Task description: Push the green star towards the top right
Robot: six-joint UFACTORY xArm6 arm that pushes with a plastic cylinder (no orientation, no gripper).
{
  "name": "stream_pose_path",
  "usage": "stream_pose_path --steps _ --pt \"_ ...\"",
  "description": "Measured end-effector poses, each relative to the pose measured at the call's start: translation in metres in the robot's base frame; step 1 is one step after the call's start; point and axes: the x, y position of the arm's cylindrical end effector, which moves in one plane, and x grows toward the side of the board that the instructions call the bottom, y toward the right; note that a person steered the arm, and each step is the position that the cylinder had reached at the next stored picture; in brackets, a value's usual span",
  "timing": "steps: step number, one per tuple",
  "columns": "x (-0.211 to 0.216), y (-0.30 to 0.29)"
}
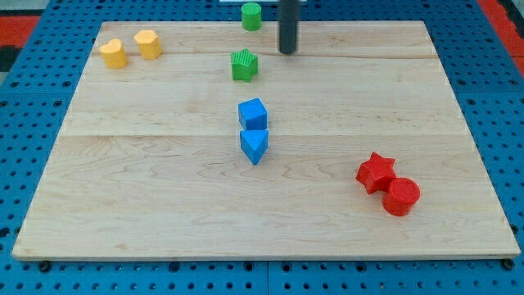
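Board [270,221]: wooden, mostly bare. Green star [244,65] sits near the view's top, left of centre, so the push to the top right looks barely begun (my judgement). Rod upright; my tip [287,52] rests just right of the star, apart from it, grasping nothing, on the wrong side for pushing.

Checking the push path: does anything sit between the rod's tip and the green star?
Nothing; in the camera view only bare wood separates my tip from the green star, which lies to the view's lower left.
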Motion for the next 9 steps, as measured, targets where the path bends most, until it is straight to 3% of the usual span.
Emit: stream_pose_path --steps 1,2,6,7,9 --pt "0.078 -0.045" --pt "0.047 -0.090" --pt "-0.026 -0.112" --pt "-0.026 -0.186" --pt "-0.068 -0.095"
